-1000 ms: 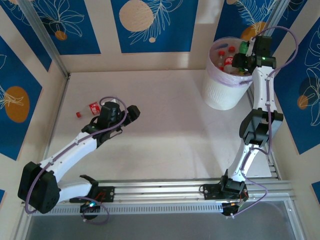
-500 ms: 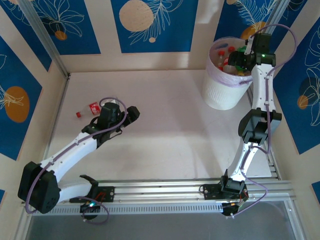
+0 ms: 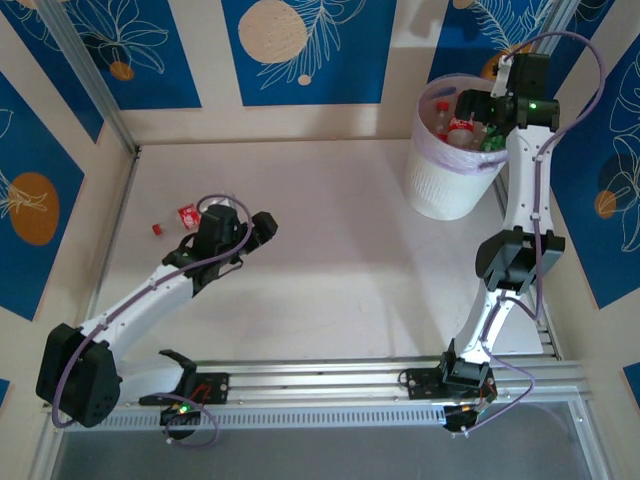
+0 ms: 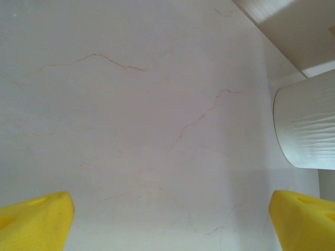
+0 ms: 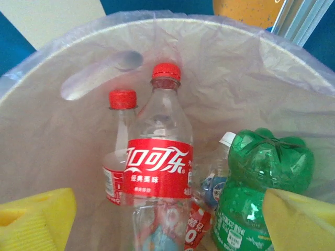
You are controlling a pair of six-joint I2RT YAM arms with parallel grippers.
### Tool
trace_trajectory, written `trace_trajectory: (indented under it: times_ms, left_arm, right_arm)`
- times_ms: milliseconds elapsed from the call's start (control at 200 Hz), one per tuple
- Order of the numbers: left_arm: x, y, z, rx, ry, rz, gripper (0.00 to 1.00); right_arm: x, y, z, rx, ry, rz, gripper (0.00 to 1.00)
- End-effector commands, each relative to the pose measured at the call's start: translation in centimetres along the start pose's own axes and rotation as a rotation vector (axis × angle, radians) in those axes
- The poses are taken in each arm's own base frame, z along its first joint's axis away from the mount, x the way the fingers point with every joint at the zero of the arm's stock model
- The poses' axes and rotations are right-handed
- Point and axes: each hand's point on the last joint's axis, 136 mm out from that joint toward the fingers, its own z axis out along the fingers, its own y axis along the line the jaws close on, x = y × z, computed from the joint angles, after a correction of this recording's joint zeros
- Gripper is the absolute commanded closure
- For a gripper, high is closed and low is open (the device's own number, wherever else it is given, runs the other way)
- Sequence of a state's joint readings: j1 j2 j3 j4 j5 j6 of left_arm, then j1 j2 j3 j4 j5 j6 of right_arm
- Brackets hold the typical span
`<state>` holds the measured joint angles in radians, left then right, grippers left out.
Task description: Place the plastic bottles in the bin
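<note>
Desk (image 3: 330, 250) is carrying the bin (image 3: 432, 190) far right, bottles (image 5: 159, 157) lying inside; right pincer (image 5: 167, 217) is hovering above, spread wide, empty; left pincer (image 4: 170, 212) is gaping too, nr the lone red-capped bottle (image 3: 176, 218) lying at desk's left; prob. light, slick, crushable; take it mid-body.

White table (image 3: 330, 230) w/ bin (image 3: 440, 190) (far right), one bottle (image 3: 175, 220) at left

Glossy plastic, matt stone-look white.
Inside the bin (image 3: 445, 190): clear, shiny plastic bottles (image 5: 159, 172) against crinkled translucent liner (image 5: 235, 63); outside the bin: ribbed matt wall, smooth hairline-veined surface (image 4: 157, 130).
</note>
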<state>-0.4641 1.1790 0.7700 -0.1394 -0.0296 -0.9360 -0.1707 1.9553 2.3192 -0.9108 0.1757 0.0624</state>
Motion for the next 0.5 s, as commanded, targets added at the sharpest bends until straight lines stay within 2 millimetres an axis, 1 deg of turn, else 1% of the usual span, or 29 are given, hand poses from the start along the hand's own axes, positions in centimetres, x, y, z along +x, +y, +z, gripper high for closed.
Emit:
trace_trajectory:
  times_ms: [0, 95, 250, 410, 495]
  left_arm:
    - [-0.5, 0.9, -0.2, -0.024, -0.023, -0.005, 0.05]
    - [-0.8, 1.4, -0.2, -0.042, -0.029, -0.006, 0.04]
    - [-2.0, 2.7, -0.7, -0.109, -0.057, -0.015, 0.05]
    - [-3.6, 5.2, -1.6, -0.238, -0.09, -0.051, 0.03]
    - [-4.8, 5.5, -1.9, -0.249, -0.106, -0.023, 0.03]
  right_arm:
    - [-2.3, 1.8, -4.6, -0.039, -0.093, -0.037, 0.08]
    - [-2.3, 2.9, -6.0, -0.064, -0.109, -0.048, 0.08]
    - [-1.5, 5.2, -8.0, -0.125, -0.13, -0.069, 0.08]
    - [0.4, 7.6, -9.9, -0.191, -0.129, -0.085, 0.08]
    - [1.6, 8.8, -10.9, -0.22, -0.116, -0.098, 0.08]
